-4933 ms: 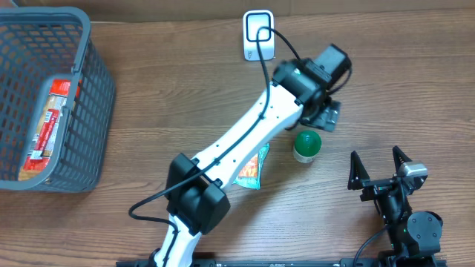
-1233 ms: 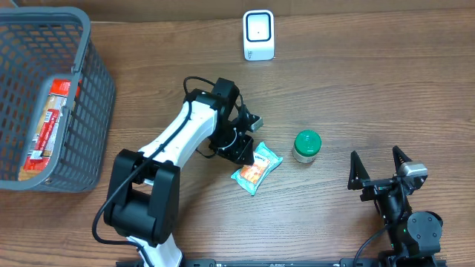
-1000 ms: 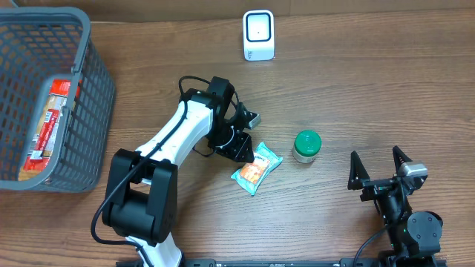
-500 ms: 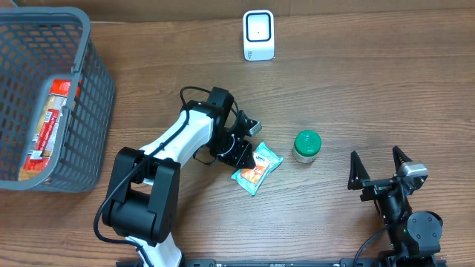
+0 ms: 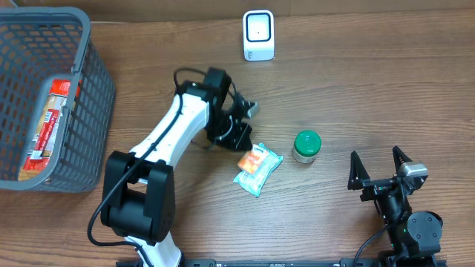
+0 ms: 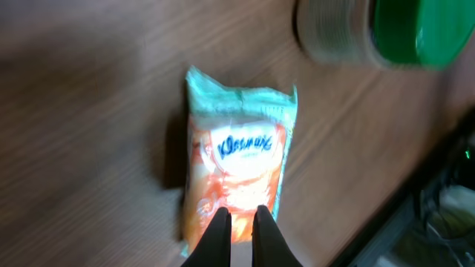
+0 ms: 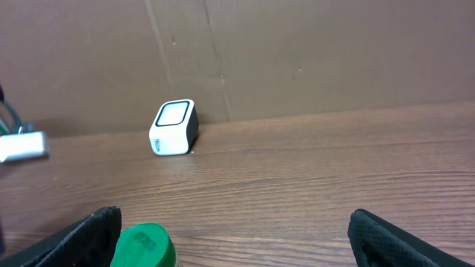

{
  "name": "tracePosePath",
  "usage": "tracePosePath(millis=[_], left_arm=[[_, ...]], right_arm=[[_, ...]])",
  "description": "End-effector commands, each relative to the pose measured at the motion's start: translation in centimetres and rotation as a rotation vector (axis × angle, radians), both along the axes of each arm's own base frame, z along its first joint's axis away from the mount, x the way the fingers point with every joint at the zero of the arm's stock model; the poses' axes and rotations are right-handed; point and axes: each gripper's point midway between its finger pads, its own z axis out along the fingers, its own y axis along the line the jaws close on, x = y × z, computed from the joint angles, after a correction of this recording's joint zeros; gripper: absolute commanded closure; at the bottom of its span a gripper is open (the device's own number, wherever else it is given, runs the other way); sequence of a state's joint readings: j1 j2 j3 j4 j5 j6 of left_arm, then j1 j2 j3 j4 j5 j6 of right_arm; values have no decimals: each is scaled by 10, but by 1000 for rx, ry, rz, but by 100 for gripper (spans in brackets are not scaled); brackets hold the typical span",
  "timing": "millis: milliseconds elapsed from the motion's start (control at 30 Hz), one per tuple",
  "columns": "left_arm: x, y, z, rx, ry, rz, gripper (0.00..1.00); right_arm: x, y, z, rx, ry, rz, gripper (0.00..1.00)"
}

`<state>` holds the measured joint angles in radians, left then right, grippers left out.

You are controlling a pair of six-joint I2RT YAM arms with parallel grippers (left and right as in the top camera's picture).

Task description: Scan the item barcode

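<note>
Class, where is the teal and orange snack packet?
The teal and orange snack packet lies mid-table in the overhead view, just left of the green-lidded jar, pinched by the left gripper.

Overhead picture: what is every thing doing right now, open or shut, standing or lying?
left gripper: shut on the packet's edge.
right gripper: open, empty.
packet: sealed, pinched at one end.
jar: upright, green lid on.
scanner: standing upright.
basket: holds a red package.

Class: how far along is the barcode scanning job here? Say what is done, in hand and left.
Seemingly done: a red packet lies in the basket. In hand: the left gripper is shut at the snack packet edge; a firm hold is unclear. Left: presenting it to the scanner, then the green-lidded jar. The right gripper stands open.
</note>
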<state>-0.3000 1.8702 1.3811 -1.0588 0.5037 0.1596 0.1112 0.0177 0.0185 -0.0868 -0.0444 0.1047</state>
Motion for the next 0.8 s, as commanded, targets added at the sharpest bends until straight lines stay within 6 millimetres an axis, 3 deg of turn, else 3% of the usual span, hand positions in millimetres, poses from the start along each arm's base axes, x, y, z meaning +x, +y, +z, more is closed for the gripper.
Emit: tracePosePath(millis=[0,100,200,233,300,333,433,567,700,767], left_arm=[[29,27,16,192,-102,130,96],[41,48,16,349,-154,232,96],[37,47,13,385,-155,239,94],[36,45,12,386,-155,228,89],[35,45,10,386,-154,228,62],[36,45,9,385,-155,230,58],[36,44,10,353,-135,253,59],[27,20,15,206,-82,200,62],[22,16,11,220,-74,187,63],[18,13,6,225,-71,173,71]], right_arm=[[1,-3,-4,-3,5,-13,0],[1,-3,-4,-3,5,-13,0],[1,-3,-4,-3,5,-13,0],[1,-3,-4,-3,5,-13,0],[1,-3,-4,-3,5,-13,0],[1,-3,-4,-3,5,-13,0],[1,-3,-4,-3,5,-13,0],[1,-3,-4,-3,5,-13,0],[1,-3,-4,-3,5,-13,0],[1,-3,-4,-3,5,-13,0]])
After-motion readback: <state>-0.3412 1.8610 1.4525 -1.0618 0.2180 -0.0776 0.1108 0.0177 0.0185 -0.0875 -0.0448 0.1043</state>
